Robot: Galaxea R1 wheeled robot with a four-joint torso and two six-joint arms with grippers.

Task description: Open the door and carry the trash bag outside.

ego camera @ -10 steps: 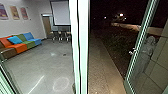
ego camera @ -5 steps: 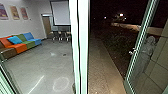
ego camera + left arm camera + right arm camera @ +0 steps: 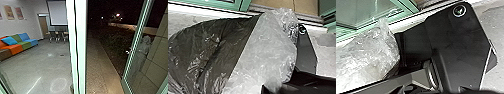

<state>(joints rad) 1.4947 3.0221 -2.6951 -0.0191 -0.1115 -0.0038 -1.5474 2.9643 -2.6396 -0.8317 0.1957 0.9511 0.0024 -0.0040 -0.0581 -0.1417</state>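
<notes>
Glare streaks the brightly lit indoor floor [image 3: 30,62], while outside a lamp [image 3: 118,15] glows against black sky [image 3: 102,7].

I see the bag [image 3: 210,50] as thin, glossy, wrinkled plastic, part of it cloudy. To me the floor [image 3: 37,62] looks smooth and shiny, the sofa [image 3: 16,49] matt cloth, the door [image 3: 153,75] smooth glass.

"Where are we?"

"An office lounge: colourful sofa [image 3: 25,45] at ten o'clock, pale screen [image 3: 57,12] at eleven."

"And beneath it?"

"Chairs [image 3: 57,36], probably; hard to tell from here. Glass door [image 3: 138,32], two o'clock."
</notes>
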